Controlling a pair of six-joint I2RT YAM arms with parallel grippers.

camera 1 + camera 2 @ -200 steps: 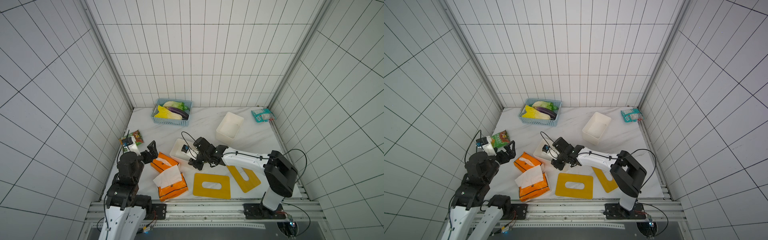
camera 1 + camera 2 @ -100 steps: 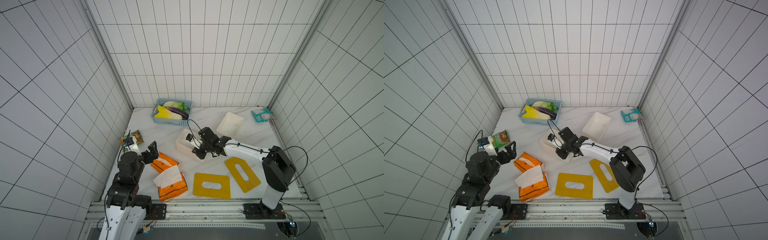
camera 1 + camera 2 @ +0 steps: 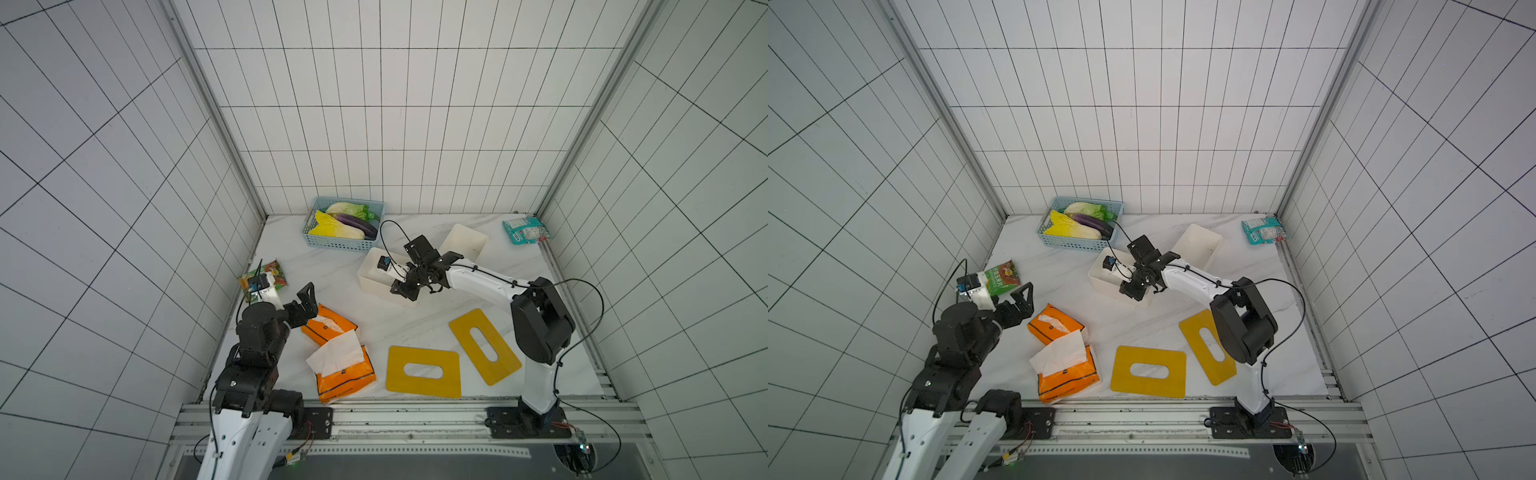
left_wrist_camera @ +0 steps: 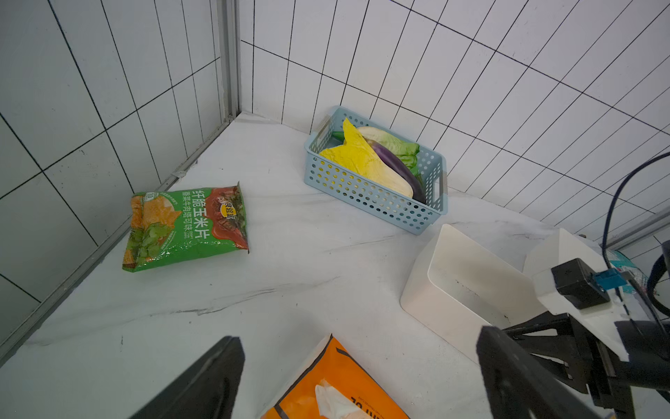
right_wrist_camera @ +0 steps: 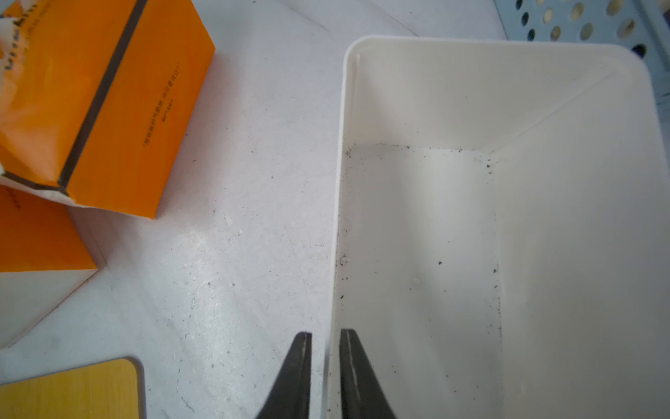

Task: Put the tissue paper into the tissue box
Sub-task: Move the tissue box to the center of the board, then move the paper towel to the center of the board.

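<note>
Tissue box (image 3: 374, 286) shifted rearward | right hand (image 5: 325, 348) slack astride its wall | left hand (image 3: 303, 302) spread | marble tabletop (image 3: 332, 270)

My table (image 3: 328, 270) is white marble, shut in by white tiled walls (image 3: 395, 124) on three sides. At the far edge, against the back wall, stands a pale blue perforated basket (image 3: 338, 244). A yellow-leafed cabbage (image 3: 332, 229), a purple eggplant (image 3: 358, 224) and a green-white cabbage (image 3: 347, 208) lie in it. On my left, near the side wall, a green snack bag (image 4: 185, 225) lies flat, print up. A teal packet (image 3: 525, 230) lies in the far right corner, well apart from the rest.
</note>
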